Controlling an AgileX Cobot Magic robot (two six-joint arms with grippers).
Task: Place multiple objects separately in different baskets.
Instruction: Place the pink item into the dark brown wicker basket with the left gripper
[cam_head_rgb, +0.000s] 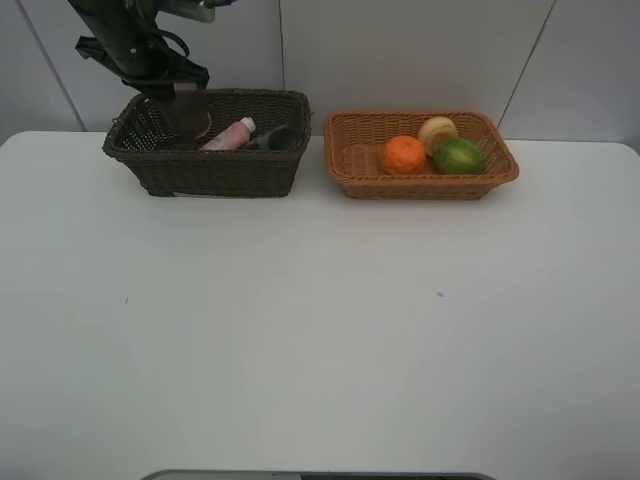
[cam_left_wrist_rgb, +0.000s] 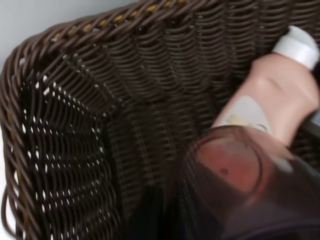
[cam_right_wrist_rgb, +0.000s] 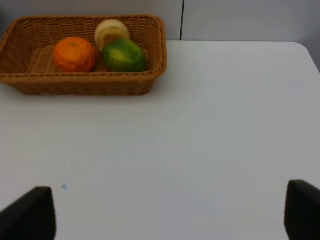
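Observation:
The dark brown basket (cam_head_rgb: 215, 170) holds the pink white-capped bottle (cam_head_rgb: 228, 136), which also shows in the left wrist view (cam_left_wrist_rgb: 265, 95), and the dark grey pump bottle (cam_head_rgb: 276, 138). My left gripper (cam_head_rgb: 180, 85) hangs over this basket's left end. The translucent mauve cup (cam_left_wrist_rgb: 235, 185) sits right at its dark finger (cam_left_wrist_rgb: 150, 215), tilted inside the basket, and looks held. The light tan basket (cam_head_rgb: 350, 160) holds the orange (cam_head_rgb: 404, 155), the green fruit (cam_head_rgb: 459, 156) and the pale peach-like fruit (cam_head_rgb: 437, 130). My right gripper (cam_right_wrist_rgb: 170, 215) is open and empty over bare table, out of the high view.
Both baskets stand side by side at the table's far edge, against a white panelled wall. The white table (cam_head_rgb: 320, 330) stretches toward the front. The tan basket (cam_right_wrist_rgb: 150, 75) lies ahead of the right gripper, to one side.

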